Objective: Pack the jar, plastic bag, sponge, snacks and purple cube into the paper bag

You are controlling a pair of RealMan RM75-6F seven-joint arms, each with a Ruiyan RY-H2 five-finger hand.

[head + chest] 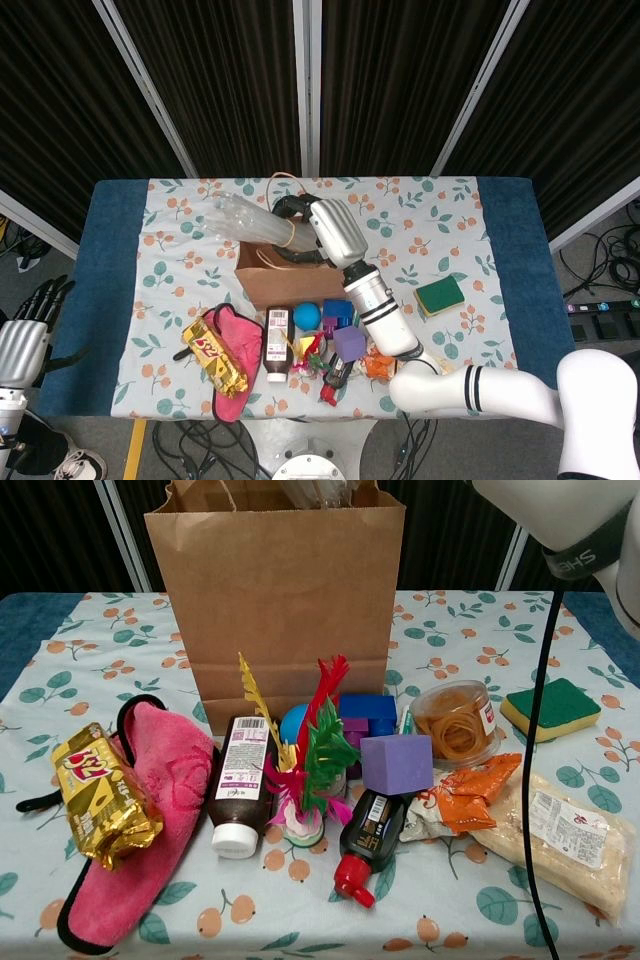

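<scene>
We are noting the right hand [290, 212] gripping the plastic bag [252, 221] over the paper bag [293, 275], at 12 o'clock, for dropping in; left hand [28, 322] is idling, fingers apart.

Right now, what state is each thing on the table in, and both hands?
paper bag: upright, open
plastic bag: held over the bag's mouth
right hand: grips the plastic bag
left hand: holds nothing, off the table
jar: on its side, lid on
brown bottle: lying, capped
purple cube: on the table

No brand or word fully legible, partial letters "SHE" on the arm's grey shell [590, 552], barcode and fine print unreadable on the dark bottle's white label [242, 757], red lettering on the gold snack pack [100, 792] too blurred to read
</scene>
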